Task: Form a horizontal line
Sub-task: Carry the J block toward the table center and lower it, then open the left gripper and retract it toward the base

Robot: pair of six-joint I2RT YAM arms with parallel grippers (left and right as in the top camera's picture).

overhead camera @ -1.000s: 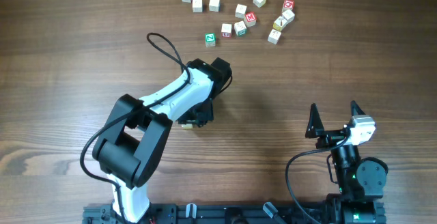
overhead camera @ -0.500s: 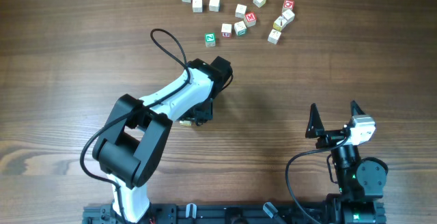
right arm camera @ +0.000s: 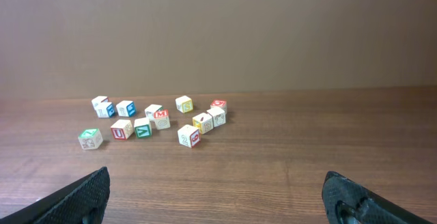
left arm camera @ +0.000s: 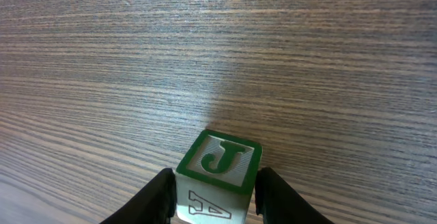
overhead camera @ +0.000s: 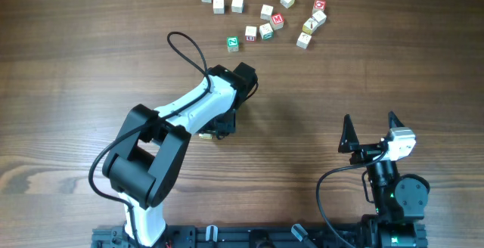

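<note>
Thirteen little letter cubes lie scattered along the 12 to 1 o'clock side of the wooden surface (overhead camera: 76,66), and no straight row has formed among them. The red M cube (overhead camera: 277,21) sits in the thick of that scatter. A pale cube (overhead camera: 266,11) is just beside it at its 10 o'clock, and a green-lettered cube (overhead camera: 265,30) is close at its 7 o'clock. Out at the 9 o'clock end of the group, three white cubes (overhead camera: 218,6) sit near one another in a kinked string. The green Z cube (overhead camera: 233,44) marks the 7 o'clock corner, a little apart from its neighbours.

Now the left arm (overhead camera: 189,108): it reaches to a spot just off centre toward 8 o'clock, well apart from the scatter, with a black cable (overhead camera: 185,48) looping off it toward 11 o'clock. The wrist view looks right down into the left hand (left arm camera: 213,200), and there is the green J cube (left arm camera: 220,169), J face up, tucked between the two fingers (left arm camera: 158,197). The jaws are narrow, hugging both sides of the cube. I cannot tell whether they pinch it or merely flank it. The cube's base runs to the frame edge, so its footing on the surface is unclear too.

Down at 4 o'clock, the right hand (overhead camera: 370,127) points toward 12 o'clock with its jaws spread wide and empty. It faces the scatter from well back.
</note>
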